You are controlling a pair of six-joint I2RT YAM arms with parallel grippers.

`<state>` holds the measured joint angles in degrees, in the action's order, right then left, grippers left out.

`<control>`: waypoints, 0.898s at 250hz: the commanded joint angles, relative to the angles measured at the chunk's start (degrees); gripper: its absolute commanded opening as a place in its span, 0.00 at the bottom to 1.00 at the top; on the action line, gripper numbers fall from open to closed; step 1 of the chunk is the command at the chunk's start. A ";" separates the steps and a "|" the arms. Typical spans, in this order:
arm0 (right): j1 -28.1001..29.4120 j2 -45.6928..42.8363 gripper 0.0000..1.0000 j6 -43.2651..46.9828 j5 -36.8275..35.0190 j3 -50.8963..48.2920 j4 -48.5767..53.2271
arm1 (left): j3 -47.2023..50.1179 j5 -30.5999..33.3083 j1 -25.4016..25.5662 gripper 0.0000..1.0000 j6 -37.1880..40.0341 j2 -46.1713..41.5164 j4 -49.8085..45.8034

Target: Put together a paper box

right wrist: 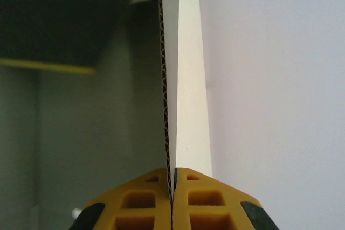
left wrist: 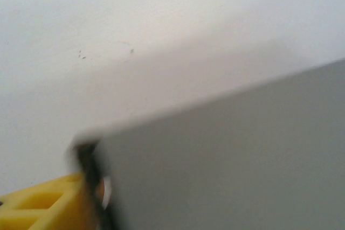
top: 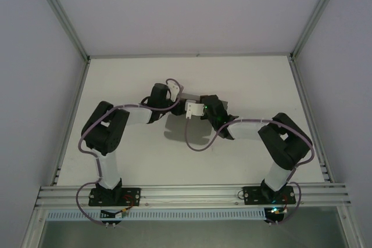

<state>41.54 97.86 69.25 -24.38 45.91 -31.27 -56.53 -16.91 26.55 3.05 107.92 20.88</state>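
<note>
The paper box shows in the right wrist view as a corrugated card edge (right wrist: 167,95) running straight up from my right gripper (right wrist: 172,186), which is shut on it. A grey panel (right wrist: 108,133) lies to its left and a pale face (right wrist: 190,106) to its right. In the left wrist view a blurred grey panel of the paper box (left wrist: 232,160) covers the lower right, with one yellow finger (left wrist: 48,206) beside it; the other finger is hidden. From above, the left gripper (top: 176,106) and right gripper (top: 199,108) meet at mid-table.
The white table (top: 244,85) is ringed by pale walls and an aluminium frame. A rail (top: 192,193) with both arm bases runs along the near edge. Purple cables loop off each arm.
</note>
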 commanded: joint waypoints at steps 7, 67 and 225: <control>1.59 0.74 0.00 0.44 6.86 -2.54 2.88 | 2.18 -1.71 0.37 0.67 5.05 -6.76 -4.46; 0.61 2.14 0.00 1.36 2.30 -0.21 -0.97 | 6.16 -7.61 0.36 0.97 2.12 -14.23 -8.92; -1.50 12.15 0.00 20.84 1.17 -0.06 -36.73 | 9.66 9.86 -12.18 1.00 -11.99 -26.86 -13.56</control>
<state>39.79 108.16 84.82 -24.80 46.30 -56.47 -46.37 -7.97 16.47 -7.14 78.24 7.16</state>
